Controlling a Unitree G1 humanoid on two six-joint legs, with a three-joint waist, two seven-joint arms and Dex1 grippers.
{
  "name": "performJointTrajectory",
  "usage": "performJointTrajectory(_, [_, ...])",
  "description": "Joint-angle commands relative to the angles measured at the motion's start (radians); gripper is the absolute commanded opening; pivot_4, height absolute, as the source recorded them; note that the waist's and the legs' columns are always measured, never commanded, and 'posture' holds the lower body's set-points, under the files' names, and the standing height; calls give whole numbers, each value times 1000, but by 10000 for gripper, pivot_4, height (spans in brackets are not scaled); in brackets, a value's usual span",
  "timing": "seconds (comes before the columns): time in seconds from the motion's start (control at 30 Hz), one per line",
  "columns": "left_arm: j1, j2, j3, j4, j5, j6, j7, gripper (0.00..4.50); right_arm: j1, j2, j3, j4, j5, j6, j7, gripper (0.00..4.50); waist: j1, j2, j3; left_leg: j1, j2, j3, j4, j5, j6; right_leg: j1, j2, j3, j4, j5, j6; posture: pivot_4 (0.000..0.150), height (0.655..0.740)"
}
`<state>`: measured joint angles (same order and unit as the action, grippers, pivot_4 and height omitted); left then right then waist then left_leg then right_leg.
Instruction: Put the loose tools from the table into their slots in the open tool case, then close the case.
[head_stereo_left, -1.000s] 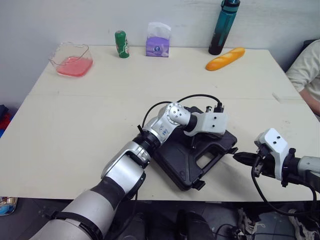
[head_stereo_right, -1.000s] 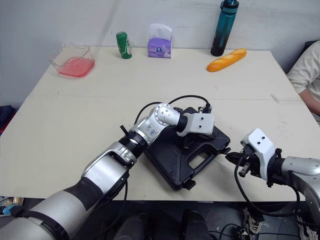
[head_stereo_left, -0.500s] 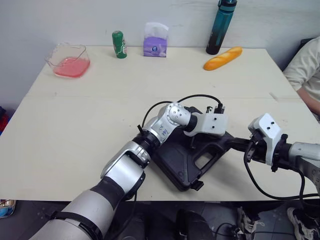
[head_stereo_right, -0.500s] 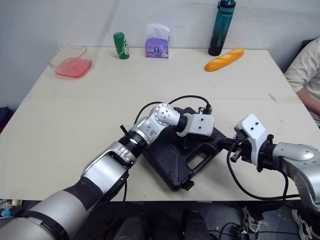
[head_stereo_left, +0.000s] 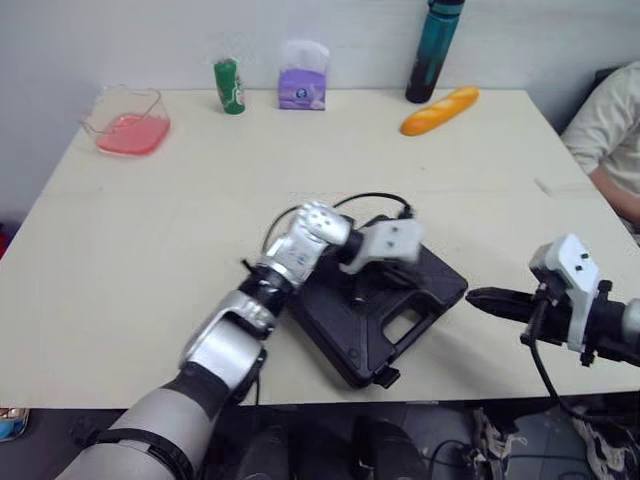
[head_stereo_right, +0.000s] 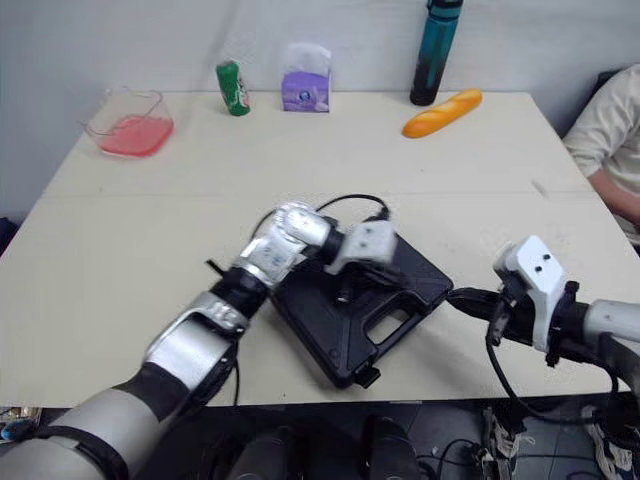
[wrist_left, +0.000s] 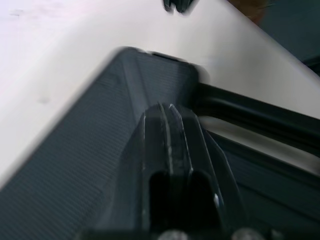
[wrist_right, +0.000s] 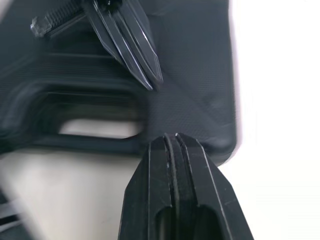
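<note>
Though seemingly on tool case (head_stereo_left: 350, 330), left end effector (wrist_left: 165, 106) closed; right end effector (wrist_right: 171, 137) likewise.

Bare table (head_stereo_left: 140, 260) around tool case (head_stereo_left: 340, 335), bottle (head_stereo_left: 428, 50), bread (head_stereo_left: 438, 110) far back

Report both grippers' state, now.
Left gripper: shut, holding nothing, tips at the lid of the closed tool case.
Right gripper: shut, holding nothing, by the case's edge.
</note>
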<state>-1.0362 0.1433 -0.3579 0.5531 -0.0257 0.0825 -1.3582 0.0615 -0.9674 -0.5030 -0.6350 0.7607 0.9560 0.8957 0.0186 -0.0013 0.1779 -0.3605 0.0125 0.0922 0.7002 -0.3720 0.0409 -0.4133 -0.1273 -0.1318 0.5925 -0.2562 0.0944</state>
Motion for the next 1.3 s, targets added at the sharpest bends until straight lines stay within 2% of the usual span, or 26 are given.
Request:
performJointTrajectory(0.03, [10, 75, 45, -299, -170, 193, -139, 0, 45, 9, -41, -141, 111, 16, 14, 456, 4, 1, 2, 0, 0, 0, 1, 1, 0, 0, 0, 0, 0, 0, 0, 1500, 7314])
performJointTrajectory(0.13, [56, 169, 27, -466, -229, 304, -195, 0, 94, 15, -8, -220, 160, 25, -15, 456, 11, 1, 2, 0, -1, -3, 3, 1, 1, 2, 0, 0, 1, 0, 0, 1500, 7314])
performJointTrajectory(0.23, [133, 269, -46, -584, -225, 295, -241, 0, 134, 13, 61, -258, 139, 11, -42, 456, 8, 2, 2, 1, -2, -4, 3, 1, 2, 5, -3, 5, -1, 1, 1, 1500, 7314])
performJointTrajectory(0.3, [167, 302, -90, -616, -209, 278, -224, 0, 149, 7, 111, -261, 103, -2, -64, 456, 8, 2, 2, 2, -3, -3, 3, 1, 2, 5, -3, 8, -1, 1, 2, 1500, 7314])
performJointTrajectory(0.47, [203, 299, -198, -565, -72, 158, -105, 0, 182, -26, 190, -248, 31, -32, -64, 456, 13, 1, 2, 0, -5, -3, 3, 2, 2, 3, -2, 7, -2, 1, 2, 1500, 7314])
performJointTrajectory(0.57, [216, 299, -246, -545, -7, 103, -82, 0, 187, -35, 220, -238, 20, -34, -65, 456, 11, 1, 2, 0, -6, -3, 3, 1, 4, 4, -3, 8, -2, 1, 2, 1500, 7314])
performJointTrajectory(0.67, [233, 342, -298, -544, 59, 2, -104, 0, 183, -36, 276, -234, -9, -49, -70, 456, 9, 1, 2, 2, -5, -3, 3, 1, 4, 4, -4, 9, -3, 1, 2, 1500, 7314])
performJointTrajectory(0.97, [243, 358, -320, -522, 98, -49, -94, 0, 79, 17, 422, -194, -36, -50, -123, 456, 8, -1, -2, 6, -3, -2, 2, 1, 3, 7, -4, 10, -3, 0, 1, 1500, 7314])
performJointTrajectory(1.2, [234, 344, -316, -509, 96, -28, -75, 0, -98, 174, 414, -144, 120, 43, -235, 456, 4, -5, -4, 7, -2, -3, 2, 1, 3, 8, -4, 10, -3, 0, 0, 1500, 7314])
performJointTrajectory(1.3, [238, 345, -315, -513, 92, -16, -73, 0, -127, 189, 395, -138, 156, 89, -261, 456, 2, -4, -5, 8, -2, -3, 2, 1, 2, 8, -4, 10, -2, 0, 0, 1500, 7314])
